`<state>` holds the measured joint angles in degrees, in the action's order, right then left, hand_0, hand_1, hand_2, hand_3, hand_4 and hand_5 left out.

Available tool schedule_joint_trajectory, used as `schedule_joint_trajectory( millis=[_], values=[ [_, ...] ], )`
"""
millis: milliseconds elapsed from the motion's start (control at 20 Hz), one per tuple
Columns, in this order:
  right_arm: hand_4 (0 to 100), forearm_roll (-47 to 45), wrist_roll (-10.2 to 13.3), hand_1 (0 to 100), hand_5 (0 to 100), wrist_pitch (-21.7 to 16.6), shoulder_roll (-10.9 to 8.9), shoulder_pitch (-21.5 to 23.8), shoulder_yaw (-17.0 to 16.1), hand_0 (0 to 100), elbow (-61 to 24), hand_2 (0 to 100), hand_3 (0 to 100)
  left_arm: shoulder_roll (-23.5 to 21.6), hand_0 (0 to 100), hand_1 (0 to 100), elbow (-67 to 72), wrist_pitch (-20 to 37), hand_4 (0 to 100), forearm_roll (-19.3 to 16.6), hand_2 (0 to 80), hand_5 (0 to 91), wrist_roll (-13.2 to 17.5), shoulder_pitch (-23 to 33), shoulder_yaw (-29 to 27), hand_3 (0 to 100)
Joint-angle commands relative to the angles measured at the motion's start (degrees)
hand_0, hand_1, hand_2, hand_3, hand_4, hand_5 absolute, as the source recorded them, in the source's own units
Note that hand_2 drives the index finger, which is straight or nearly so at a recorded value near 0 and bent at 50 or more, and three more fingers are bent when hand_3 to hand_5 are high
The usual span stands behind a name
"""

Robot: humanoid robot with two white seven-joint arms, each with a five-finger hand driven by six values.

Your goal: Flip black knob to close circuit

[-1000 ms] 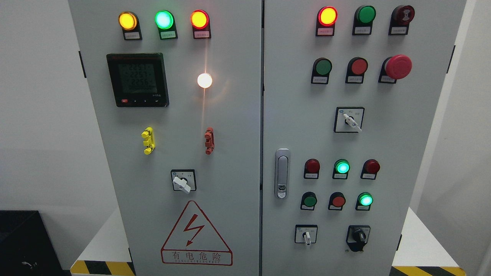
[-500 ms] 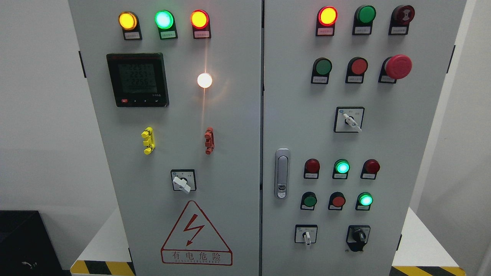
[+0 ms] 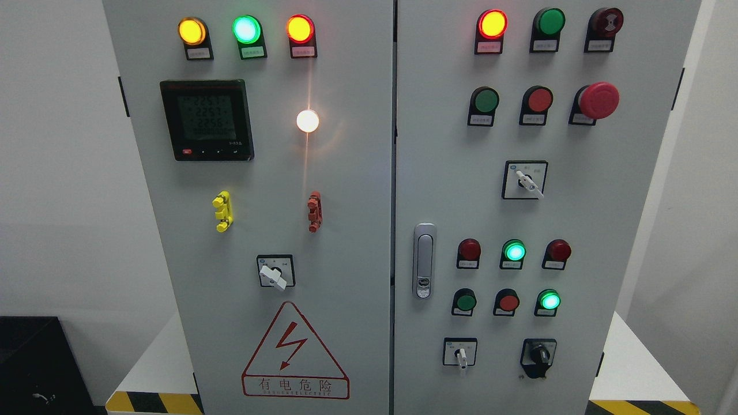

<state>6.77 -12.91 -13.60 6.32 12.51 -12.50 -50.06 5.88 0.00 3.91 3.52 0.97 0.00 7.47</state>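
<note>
Head view faces a grey two-door control cabinet (image 3: pixel 357 190). Neither robot hand shows in the picture, so whether their fingers are spread, curled or gripping anything cannot be told. Black knob (image 3: pixel 539 353) sits at about 5 o'clock on the right door, lowest row, on a black plate; its pointer leans toward roughly 11 o'clock. Nothing touches it. Just beside it, at 9 o'clock, a white-handled selector (image 3: pixel 460 353) with its handle pointing to 6 o'clock. Above these, two rows of three lamps: the middle one of the upper row (image 3: pixel 514 251) and the right one of the lower row (image 3: pixel 549 300) glow green, the rest dark red or dark green. Second white selector (image 3: pixel 525 180) at mid-door, handle toward 5 o'clock. Red mushroom button (image 3: pixel 598 100) at 1 o'clock of the right door; a lit red-yellow lamp (image 3: pixel 492 23) top row. Door latch (image 3: pixel 424 260) near the seam. Left door: digital meter (image 3: pixel 207 120) with display lit, three lit lamps above it, white lamp (image 3: pixel 307 120) at 3 o'clock of the meter, a third white selector (image 3: pixel 275 271), red warning triangle (image 3: pixel 294 353) at 6 o'clock.
</note>
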Motion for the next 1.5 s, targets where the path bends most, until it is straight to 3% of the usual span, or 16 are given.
schedule_joint_trajectory(
  millis=[0, 250, 350, 500, 600, 700, 1450],
  values=[
    [68, 2.8, 1.9, 5, 56, 0.1, 0.27, 0.6, 0.8, 0, -14.3, 50, 74, -0.1, 12, 56, -1.3, 0.0, 0, 0.0, 0.0, 0.0, 0.0, 1.2, 0.0, 0],
    [72, 5.8, 5.1, 4, 64, 0.8, 0.27, 1.1, 2.5, 0, -20.1, 55, 77, 0.0, 12, 56, -1.3, 0.0, 0, 0.0, 0.0, 0.0, 0.0, 1.2, 0.0, 0],
    [74, 8.3, 7.4, 3, 69, 0.9, 0.27, 1.1, 2.6, 0, -21.9, 60, 80, -0.1, 12, 56, -1.3, 0.0, 0, 0.0, 0.0, 0.0, 0.0, 1.2, 0.0, 0],
    [81, 11.2, 9.9, 4, 83, 0.9, 0.18, 1.1, 2.6, 0, -24.5, 72, 90, -0.1, 12, 56, -1.3, 0.0, 0, 0.0, 0.0, 0.0, 0.0, 1.2, 0.0, 0],
    [86, 13.4, 9.9, 6, 89, 0.9, 0.18, 1.2, 2.4, 0, -26.7, 81, 96, 0.0, 12, 56, -1.3, 0.0, 0, 0.0, 0.0, 0.0, 0.0, 1.2, 0.0, 0],
    [87, 14.4, 9.9, 6, 91, 1.5, 0.18, 1.6, 2.6, 0, -29.3, 83, 97, 0.0, 12, 56, -1.3, 0.0, 0, 0.0, 0.0, 0.0, 0.0, 1.2, 0.0, 0],
    [91, 16.2, 9.7, 4, 94, 16.9, 0.18, 2.9, 7.3, 0, -53.3, 86, 100, 0.0, 12, 56, -1.3, 0.0, 0, 0.0, 0.0, 0.0, 0.0, 1.2, 0.0, 0]
  ],
)
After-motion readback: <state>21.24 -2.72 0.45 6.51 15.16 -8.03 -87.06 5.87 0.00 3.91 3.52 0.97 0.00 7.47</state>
